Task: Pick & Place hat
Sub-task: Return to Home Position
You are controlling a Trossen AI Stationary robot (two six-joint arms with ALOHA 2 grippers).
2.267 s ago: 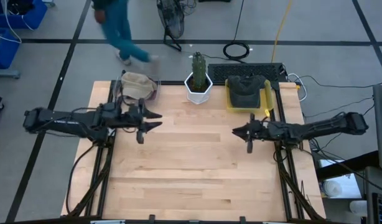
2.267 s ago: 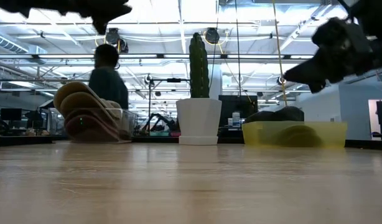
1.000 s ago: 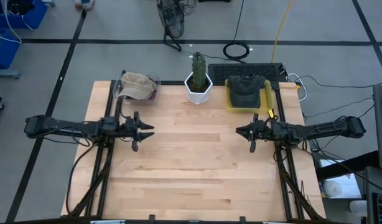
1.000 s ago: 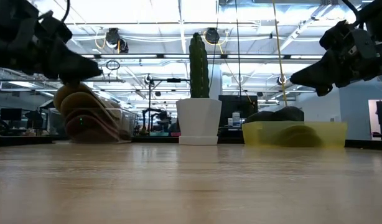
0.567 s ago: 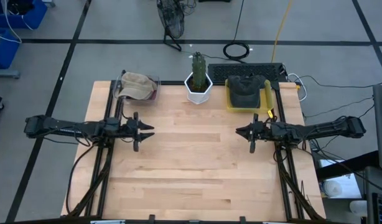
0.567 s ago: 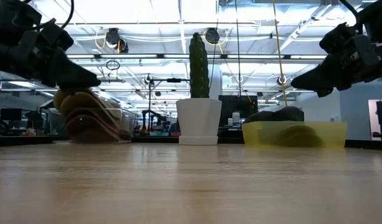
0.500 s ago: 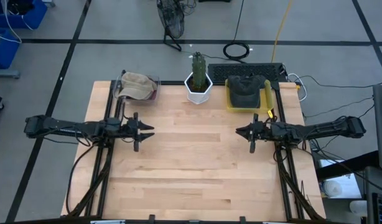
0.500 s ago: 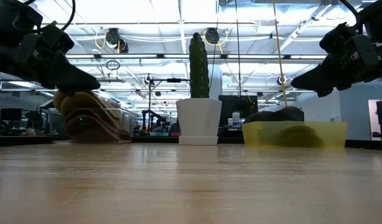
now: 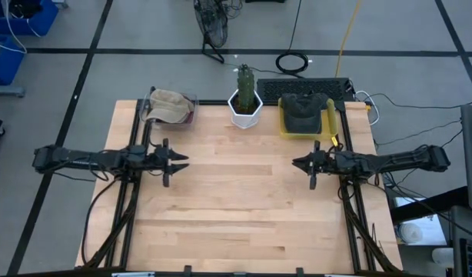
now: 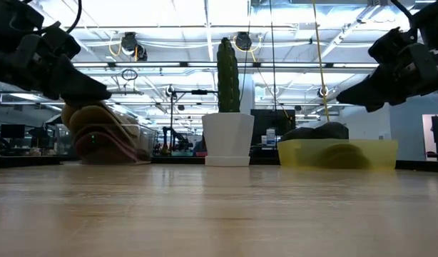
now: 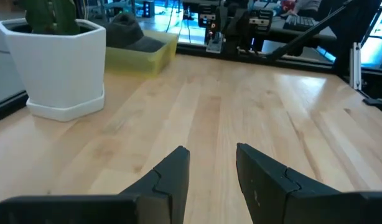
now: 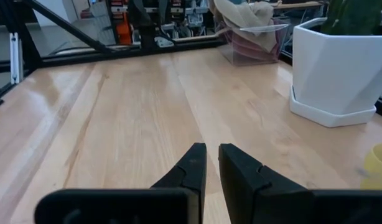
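1. Nearest the front edge, the wooden table (image 9: 244,223) carries nothing; both arms reach in from the sides over its middle band, well apart from each other.
2. The left gripper (image 9: 178,160) hangs above the boards on the table's left side, pointing toward the centre. Its fingers (image 11: 172,171) stand parted with a plain gap, and nothing lies between them.
3. The right gripper (image 9: 299,163) faces it from the right side at about the same depth, also off the wood. Its fingers (image 12: 191,165) are drawn almost together (only a thin slit shows), and they grasp nothing.
4. Along the back edge three things stand in a row. At the back left corner the transparent bin (image 9: 193,108) holds the brown cap (image 9: 167,104), which bulges over its rim.
5. Just beside it, in the middle, a white hexagonal pot (image 9: 244,111) stands upright with a cactus (image 9: 244,79) in it.
6. To the right of the pot the yellow bin (image 9: 284,123) holds a dark cap (image 9: 304,110), near the back right corner.
7. Beyond the table, a coil of black cable (image 9: 292,61) lies on the grey floor, and farther off stands a floor fan (image 9: 213,27).
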